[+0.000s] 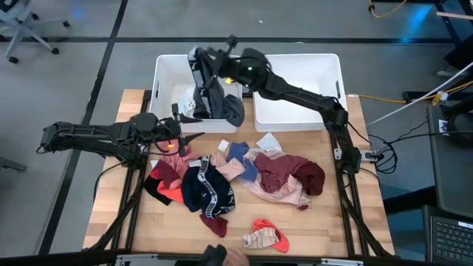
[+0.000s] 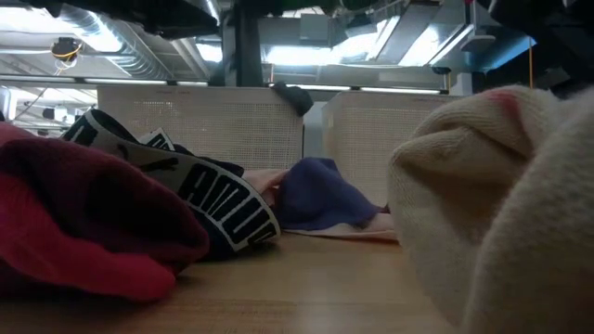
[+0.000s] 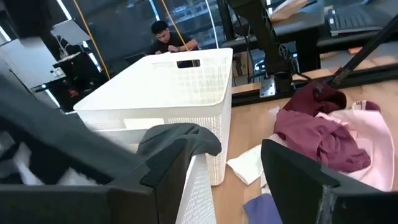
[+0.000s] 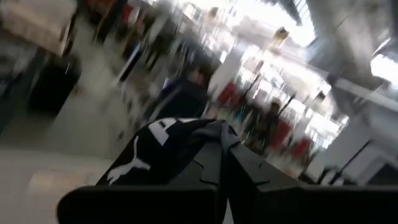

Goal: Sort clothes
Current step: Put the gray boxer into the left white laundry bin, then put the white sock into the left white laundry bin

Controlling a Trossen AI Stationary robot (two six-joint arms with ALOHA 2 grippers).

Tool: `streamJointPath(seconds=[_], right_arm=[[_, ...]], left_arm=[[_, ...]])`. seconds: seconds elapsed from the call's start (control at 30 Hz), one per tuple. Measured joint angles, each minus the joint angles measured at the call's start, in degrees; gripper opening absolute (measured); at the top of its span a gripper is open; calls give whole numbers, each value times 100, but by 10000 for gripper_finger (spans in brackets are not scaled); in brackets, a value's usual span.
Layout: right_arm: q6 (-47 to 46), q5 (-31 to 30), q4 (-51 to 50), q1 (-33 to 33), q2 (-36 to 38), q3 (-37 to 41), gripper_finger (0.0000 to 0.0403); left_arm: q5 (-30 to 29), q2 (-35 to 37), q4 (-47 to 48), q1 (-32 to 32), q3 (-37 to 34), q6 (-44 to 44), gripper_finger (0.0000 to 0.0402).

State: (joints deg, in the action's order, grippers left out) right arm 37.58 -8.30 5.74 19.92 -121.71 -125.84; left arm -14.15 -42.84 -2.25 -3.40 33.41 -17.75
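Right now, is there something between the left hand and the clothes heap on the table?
Nothing visible. The left hand is open well above the edge of the clothes heap, with only air between them.

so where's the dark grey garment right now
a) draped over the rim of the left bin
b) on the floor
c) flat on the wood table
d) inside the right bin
a, the dark grey garment hangs over the left bin's rim beside the right bin.

White bins (image 1: 295, 111); navy garment (image 1: 207, 191) with white lettered band; maroon cloth (image 1: 292, 174); red sock (image 1: 270, 235); wooden table (image 1: 332, 222).
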Motion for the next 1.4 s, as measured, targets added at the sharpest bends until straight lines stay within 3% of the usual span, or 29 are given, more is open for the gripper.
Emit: streamJointPath(seconds=[0.23,0.5,0.8,1.07,1.23,1.4], right_arm=[[-6,-172,-1548,0,-15,0,14],[-576,-274,-2611,-2,-15,0,30],[-1778,-268,-3287,-2,-13,0,135],[-1786,-503,-3737,-50,69,0,235],[-1781,-457,-3921,-248,342,0,260],[-1764,-651,-4127,-568,700,0,258]], left_arm=[[-359,98,289,0,0,-70,194],[-468,156,349,0,0,-59,194],[-470,156,449,0,0,-23,194],[-470,158,620,0,0,50,194],[-474,203,644,4,0,-253,194],[-473,397,822,4,0,-188,194]])
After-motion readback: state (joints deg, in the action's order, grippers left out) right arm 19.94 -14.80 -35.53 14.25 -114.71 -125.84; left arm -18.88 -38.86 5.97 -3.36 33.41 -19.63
